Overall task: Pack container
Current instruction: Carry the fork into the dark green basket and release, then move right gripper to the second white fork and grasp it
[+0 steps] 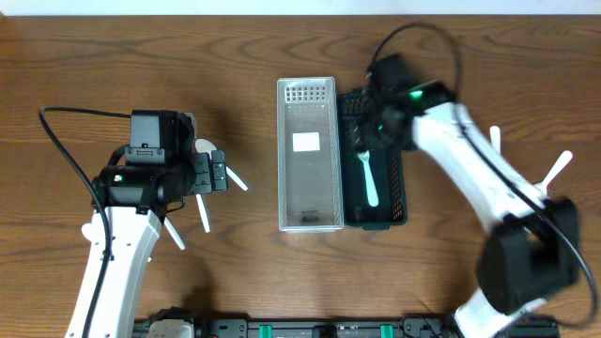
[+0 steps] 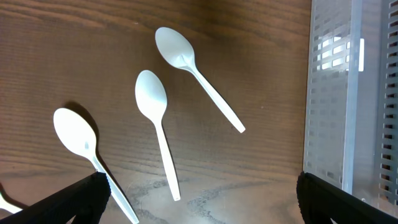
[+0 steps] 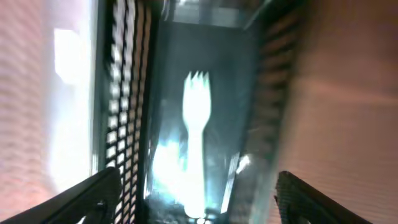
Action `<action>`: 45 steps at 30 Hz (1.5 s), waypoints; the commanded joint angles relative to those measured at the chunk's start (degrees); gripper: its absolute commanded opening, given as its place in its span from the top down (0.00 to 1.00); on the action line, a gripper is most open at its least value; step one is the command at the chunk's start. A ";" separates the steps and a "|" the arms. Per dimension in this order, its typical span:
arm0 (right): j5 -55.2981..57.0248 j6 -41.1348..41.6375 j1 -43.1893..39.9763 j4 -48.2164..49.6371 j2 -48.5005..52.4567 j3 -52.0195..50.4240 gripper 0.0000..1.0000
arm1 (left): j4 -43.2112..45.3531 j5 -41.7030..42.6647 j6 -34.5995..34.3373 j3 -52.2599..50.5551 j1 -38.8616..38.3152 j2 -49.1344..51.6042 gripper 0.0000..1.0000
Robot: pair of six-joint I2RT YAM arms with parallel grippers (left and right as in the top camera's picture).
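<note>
A white perforated container (image 1: 307,216) stands mid-table with a black perforated container (image 1: 399,188) against its right side. A white fork (image 1: 368,178) lies in the black container; the blurred right wrist view shows it too (image 3: 197,130). My right gripper (image 1: 374,131) is open and empty above the black container's far half (image 3: 196,208). Four white spoons (image 2: 196,74) (image 2: 155,124) (image 2: 84,143) lie on the wood at the left. My left gripper (image 1: 218,172) is open and empty just above them (image 2: 199,208), left of the white container (image 2: 333,93).
Two more white utensils (image 1: 495,139) (image 1: 556,169) lie on the table at the far right, partly behind the right arm. The left spoons (image 1: 203,211) spread around the left gripper. The table is dark wood.
</note>
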 commanded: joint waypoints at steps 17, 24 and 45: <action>4.24 -19.98 -39.10 -4.07 -0.15 -1.36 0.01 | -0.11 0.35 -0.31 0.85 -0.02 0.24 0.02; 4.04 -21.64 -39.19 -4.52 9.70 -1.68 0.01 | -0.11 0.35 -0.31 0.85 -0.02 0.24 0.02; 1.53 -22.71 -39.78 4.66 14.12 -13.07 0.01 | -0.11 0.33 -0.31 0.85 -0.02 0.24 0.02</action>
